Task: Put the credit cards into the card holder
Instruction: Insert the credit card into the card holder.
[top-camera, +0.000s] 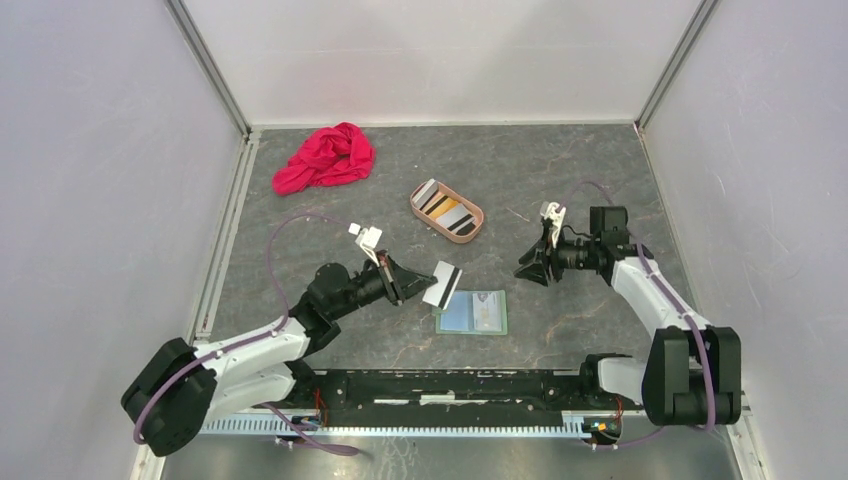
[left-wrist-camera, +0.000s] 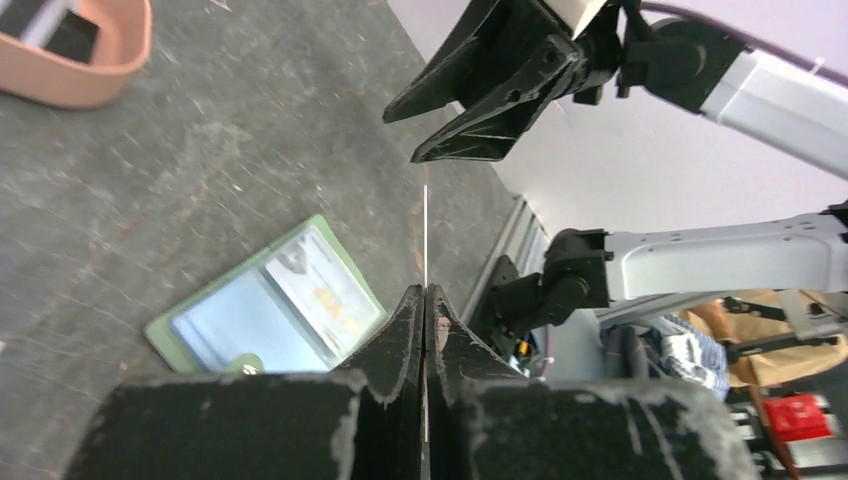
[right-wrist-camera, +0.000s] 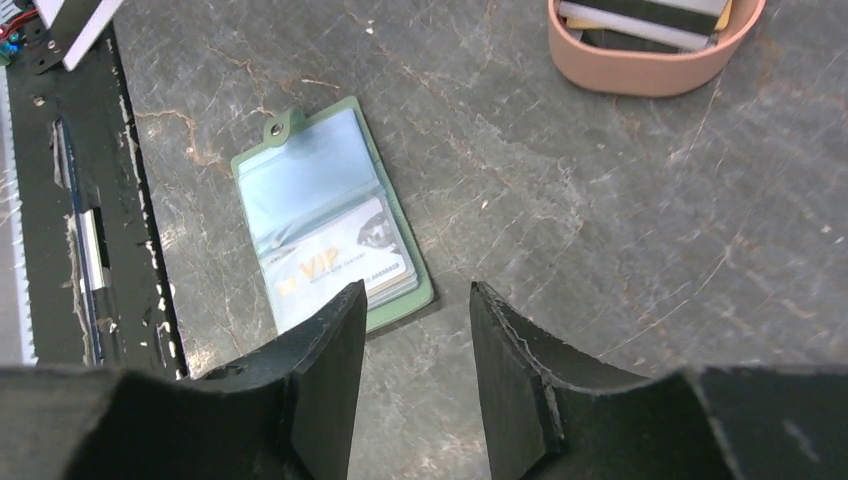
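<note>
The sage-green card holder (top-camera: 472, 312) lies open and flat on the table, light blue inside, with a white VIP card in one pocket (right-wrist-camera: 340, 262); it also shows in the left wrist view (left-wrist-camera: 265, 305). My left gripper (top-camera: 408, 282) is shut on a white credit card (top-camera: 442, 284) with a dark stripe, held above the holder's left edge; the card shows edge-on (left-wrist-camera: 426, 235). My right gripper (top-camera: 528, 268) is open and empty, to the right of the holder. More credit cards (top-camera: 447, 212) lie in the tray.
A pinkish-tan oval tray (top-camera: 421, 207) stands behind the holder; it also shows in the right wrist view (right-wrist-camera: 650, 75). A red cloth (top-camera: 325, 158) lies at the back left. The black base rail (top-camera: 450, 385) runs along the near edge.
</note>
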